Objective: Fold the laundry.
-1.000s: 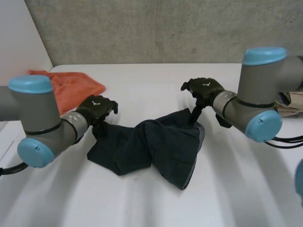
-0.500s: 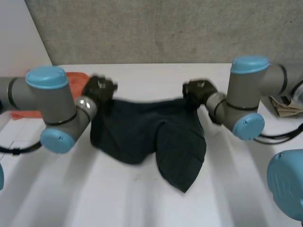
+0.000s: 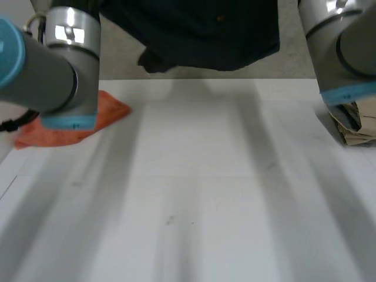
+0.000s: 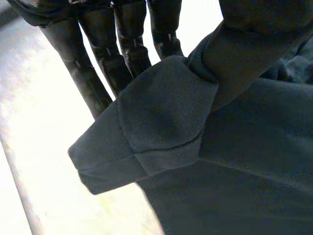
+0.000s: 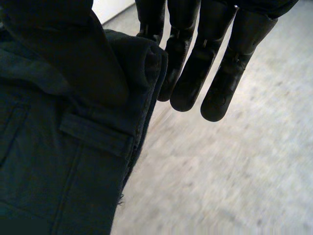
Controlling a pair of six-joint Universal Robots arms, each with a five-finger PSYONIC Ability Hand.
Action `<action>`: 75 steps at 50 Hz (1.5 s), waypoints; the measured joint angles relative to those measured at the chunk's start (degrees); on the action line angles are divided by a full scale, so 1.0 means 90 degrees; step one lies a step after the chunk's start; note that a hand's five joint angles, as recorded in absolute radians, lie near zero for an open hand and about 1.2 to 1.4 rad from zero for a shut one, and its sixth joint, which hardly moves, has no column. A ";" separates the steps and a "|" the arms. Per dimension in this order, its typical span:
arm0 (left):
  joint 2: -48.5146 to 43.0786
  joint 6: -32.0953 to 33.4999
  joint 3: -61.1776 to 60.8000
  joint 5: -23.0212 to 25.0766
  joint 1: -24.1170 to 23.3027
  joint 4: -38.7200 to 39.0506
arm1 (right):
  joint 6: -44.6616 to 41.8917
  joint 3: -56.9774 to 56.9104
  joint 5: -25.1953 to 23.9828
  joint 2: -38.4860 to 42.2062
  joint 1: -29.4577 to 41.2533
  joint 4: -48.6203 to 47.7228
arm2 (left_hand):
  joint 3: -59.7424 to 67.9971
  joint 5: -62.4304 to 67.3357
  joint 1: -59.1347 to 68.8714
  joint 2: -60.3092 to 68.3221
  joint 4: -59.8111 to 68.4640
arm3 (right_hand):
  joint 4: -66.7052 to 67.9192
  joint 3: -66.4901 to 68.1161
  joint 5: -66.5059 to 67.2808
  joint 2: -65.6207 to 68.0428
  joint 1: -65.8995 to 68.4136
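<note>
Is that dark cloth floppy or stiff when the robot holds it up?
Probably floppy: the dark cloth hangs in soft bunches along its lower edge. Likely light too: the left hand and right hand each hold it with just a pinch. Its rough weave should not slip easily.

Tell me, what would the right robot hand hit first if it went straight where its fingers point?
Probably the concrete wall; nothing shows between it and the right robot hand, though depth is unclear.
</note>
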 measured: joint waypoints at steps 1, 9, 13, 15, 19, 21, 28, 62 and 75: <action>0.0104 -0.0029 -0.0407 0.0008 -0.0015 -0.0017 | -0.0038 0.0403 -0.0039 -0.0089 -0.0011 0.0038 | 0.0004 0.0000 0.0000 0.0001 0.0001 | 0.0001 -0.0001 -0.0001 0.0000 0.0000; 0.0246 -0.0039 -0.2541 0.0055 -0.0266 -0.0079 | -0.0705 0.2562 -0.0141 -0.0133 0.0010 0.0106 | 0.0007 0.0051 0.0001 0.0004 0.0009 | 0.0002 -0.0001 0.0000 0.0000 0.0002; 0.0187 -0.0003 -0.3522 0.0046 -0.0447 -0.0163 | -0.1588 0.3516 -0.0202 0.0157 0.0024 0.0150 | 0.0007 0.0051 0.0001 0.0004 0.0023 | 0.0002 -0.0001 0.0000 0.0000 -0.0001; 0.0179 0.0015 -0.3903 0.0035 -0.0545 -0.0280 | -0.2000 0.3871 -0.0219 0.0284 0.0015 0.0211 | -0.0090 0.0026 -0.0001 -0.0144 -0.0133 | 0.0003 0.0000 0.0001 0.0000 0.0000; 0.0272 0.0028 -0.4356 -0.0007 -0.0677 -0.0635 | -0.2464 0.4381 -0.0249 0.0363 -0.0008 0.0409 | -0.1081 -0.0789 -0.0735 -0.1218 -0.1165 | 0.0003 -0.0001 0.0000 0.0000 -0.0001; 0.0402 0.0023 -0.4555 -0.0056 -0.0714 -0.0947 | -0.2592 0.4666 -0.0269 0.0280 -0.0029 0.0555 | -0.2642 -0.2423 -0.2477 -0.2732 -0.2753 | 0.0003 -0.0001 0.0001 0.0000 0.0000; 0.0664 -0.0020 -0.4836 -0.0191 -0.0560 -0.1778 | -0.2496 0.5463 -0.0334 -0.0336 -0.0126 0.0807 | -0.4209 -0.4025 -0.3795 -0.4282 -0.4322 | 0.0003 -0.0001 0.0001 0.0000 0.0000; 0.1145 0.0049 -0.5183 -0.0398 -0.0047 -0.2224 | -0.2563 0.6324 -0.0416 -0.1244 -0.0579 0.1819 | 0.0007 0.0049 0.0130 -0.0032 -0.0003 | 0.0003 0.0000 0.0001 0.0000 0.0000; 0.2694 0.1077 -0.5321 -0.0216 -0.0176 -0.5075 | -0.4763 0.6298 -0.0662 -0.2458 -0.1145 0.5214 | 0.0007 0.0049 0.0130 -0.0032 -0.0001 | 0.0003 -0.0001 0.0001 0.0000 -0.0001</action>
